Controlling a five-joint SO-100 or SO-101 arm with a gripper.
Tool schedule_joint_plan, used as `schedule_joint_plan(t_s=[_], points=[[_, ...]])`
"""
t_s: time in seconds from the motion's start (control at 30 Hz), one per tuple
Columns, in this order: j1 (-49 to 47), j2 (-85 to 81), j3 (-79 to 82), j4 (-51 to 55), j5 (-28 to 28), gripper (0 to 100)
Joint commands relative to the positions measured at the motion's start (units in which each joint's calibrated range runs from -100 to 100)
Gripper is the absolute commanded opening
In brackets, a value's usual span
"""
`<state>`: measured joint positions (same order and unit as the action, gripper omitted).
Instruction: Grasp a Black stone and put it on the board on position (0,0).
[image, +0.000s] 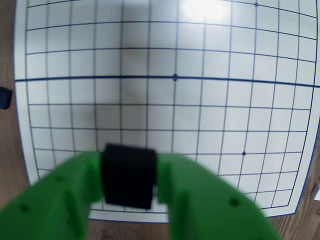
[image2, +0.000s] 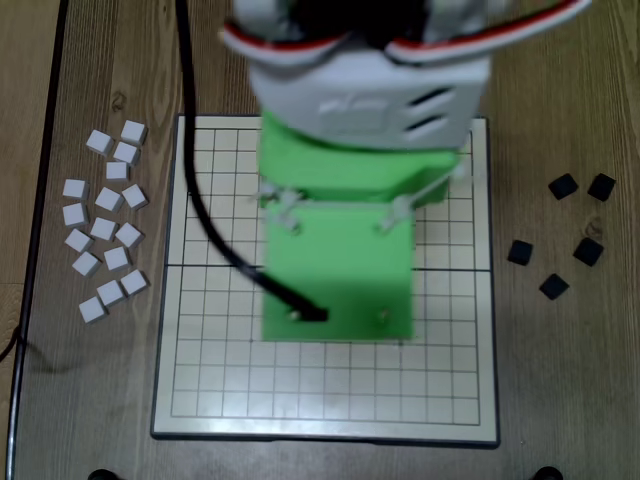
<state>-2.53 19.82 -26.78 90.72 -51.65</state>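
In the wrist view my green gripper is shut on a black stone, a small dark cube held between both fingers above the near edge of the white gridded board. In the overhead view the green and white arm hangs over the middle of the board and hides the gripper and the held stone. Several loose black stones lie on the wood to the right of the board in that view. One more black stone shows at the left edge of the wrist view, off the board.
Several white stones lie scattered on the wood left of the board in the overhead view. A black cable runs down from the top and across the board to the arm. The table is brown wood.
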Motion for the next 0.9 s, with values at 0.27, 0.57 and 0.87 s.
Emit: schedule_joint_plan(t_s=[0.27, 0.57, 0.87], points=[[2.5, 2.2, -1.9, -3.7, 1.5, 6], [3.5, 2.1, 3.3, -6.8, 2.2, 6], [5.5, 0.7, 12.3, -13.1, 2.8, 6]])
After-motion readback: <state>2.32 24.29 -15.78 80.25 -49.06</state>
